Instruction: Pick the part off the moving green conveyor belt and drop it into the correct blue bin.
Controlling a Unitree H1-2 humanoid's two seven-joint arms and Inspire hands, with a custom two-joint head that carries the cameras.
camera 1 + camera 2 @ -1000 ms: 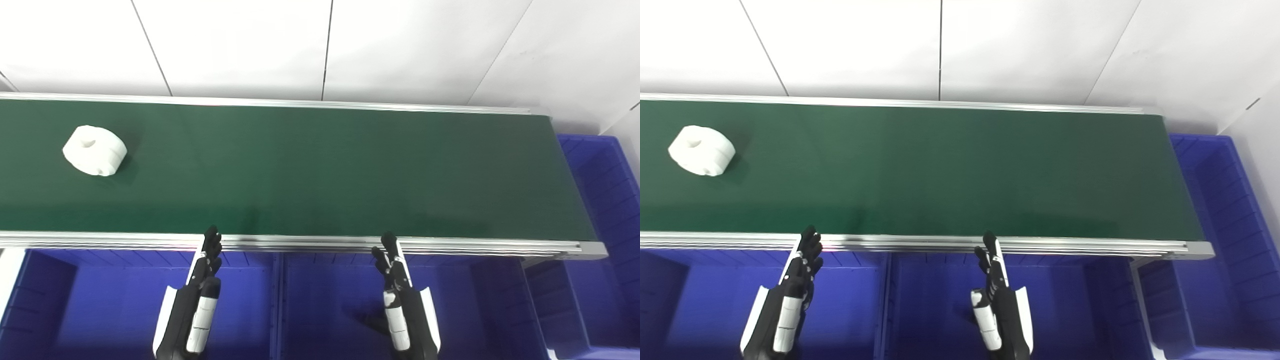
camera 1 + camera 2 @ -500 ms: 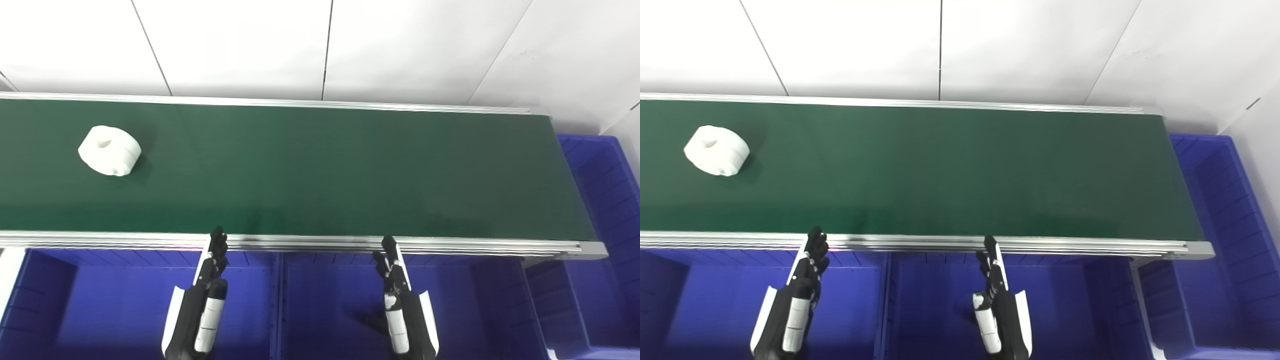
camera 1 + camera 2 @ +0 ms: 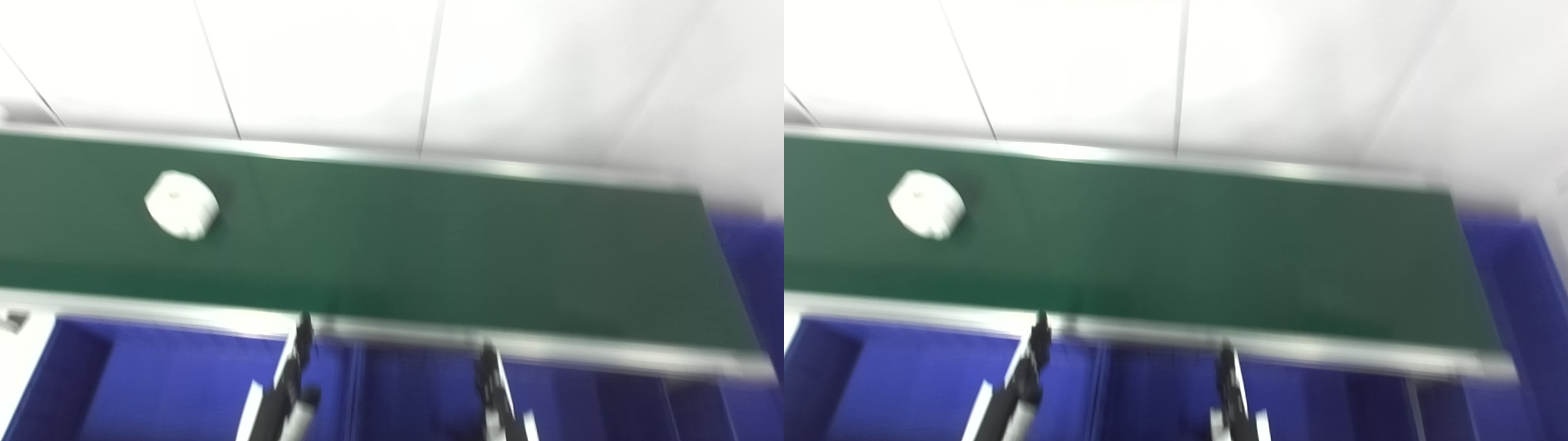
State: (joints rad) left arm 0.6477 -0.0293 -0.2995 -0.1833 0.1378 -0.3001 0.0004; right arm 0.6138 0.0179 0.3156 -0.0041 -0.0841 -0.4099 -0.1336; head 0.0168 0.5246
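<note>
I'm seeing a blurred, round white part [image 3: 181, 204] with a center hole lying on the green belt [image 3: 429, 245]; I cannot tell either hand's finger state, left hand [image 3: 288, 386] or right hand [image 3: 496, 392].

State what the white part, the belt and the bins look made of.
White part: probably matte plastic, uniformly white, no glints, though blurred. Conveyor belt: dark green, likely rubbery or PVC sheet, flat with faint sheen. Blue bins: apparently moulded plastic, saturated uniform colour.
</note>
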